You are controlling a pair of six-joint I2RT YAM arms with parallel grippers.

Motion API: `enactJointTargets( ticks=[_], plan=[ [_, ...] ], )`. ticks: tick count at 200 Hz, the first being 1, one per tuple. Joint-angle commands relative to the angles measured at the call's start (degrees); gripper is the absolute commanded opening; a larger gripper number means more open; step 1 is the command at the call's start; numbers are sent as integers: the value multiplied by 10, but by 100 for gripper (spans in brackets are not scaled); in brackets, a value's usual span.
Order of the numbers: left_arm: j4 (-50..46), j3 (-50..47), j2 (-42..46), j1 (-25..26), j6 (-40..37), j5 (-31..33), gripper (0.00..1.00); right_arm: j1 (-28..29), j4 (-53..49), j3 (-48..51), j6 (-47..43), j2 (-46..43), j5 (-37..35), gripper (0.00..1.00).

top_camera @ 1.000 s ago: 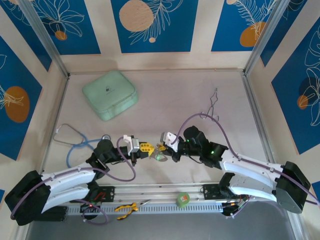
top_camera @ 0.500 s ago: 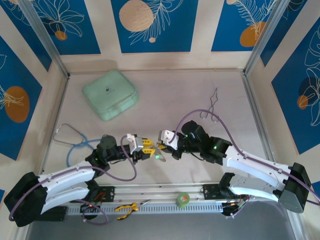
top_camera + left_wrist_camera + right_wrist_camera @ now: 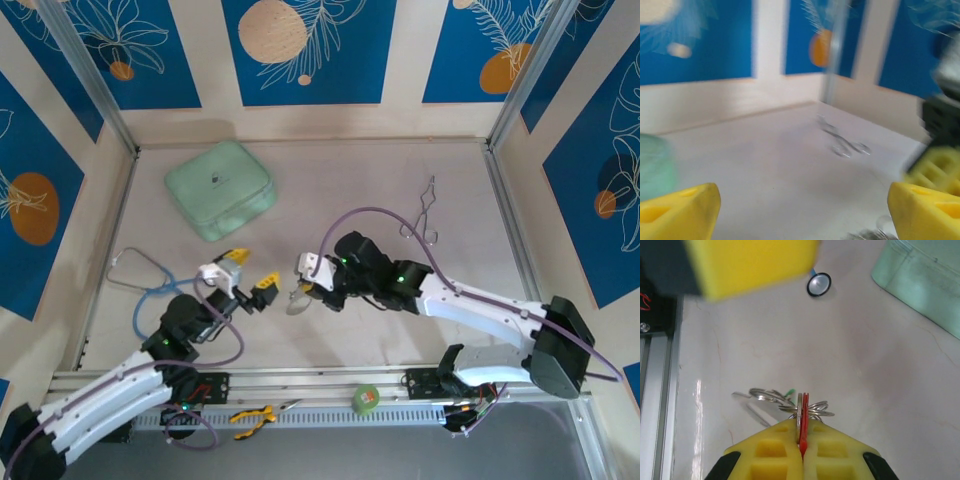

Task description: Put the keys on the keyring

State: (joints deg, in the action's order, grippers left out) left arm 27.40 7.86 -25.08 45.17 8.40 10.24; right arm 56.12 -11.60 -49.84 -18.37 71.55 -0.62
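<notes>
Pinching one red key (image 3: 804, 412) by the keyring (image 3: 768, 394), the right gripper (image 3: 801, 432) is clamped; the left gripper (image 3: 250, 271), at its nine o'clock, gapes empty.

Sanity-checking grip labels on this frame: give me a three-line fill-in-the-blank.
The right gripper is shut on a key with a ___ head.
The left gripper stands ___.
The mint-green case lies on the table, far back on its ___ side.
Missing words: red; open; left.
</notes>
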Motion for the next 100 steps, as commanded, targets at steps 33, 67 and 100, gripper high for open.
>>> enactJointTargets(
  ticks=[33, 67, 100],
  plan=[
    [-217, 3, 170, 0, 45, 319, 86, 12, 164, -121, 1, 155, 16, 0],
    [-237, 18, 178, 0, 41, 336, 86, 11, 149, -183, -65, 253, 9, 0],
    [-228, 26, 167, 0, 24, 334, 86, 26, 48, -148, -124, 242, 56, 0]
  ],
)
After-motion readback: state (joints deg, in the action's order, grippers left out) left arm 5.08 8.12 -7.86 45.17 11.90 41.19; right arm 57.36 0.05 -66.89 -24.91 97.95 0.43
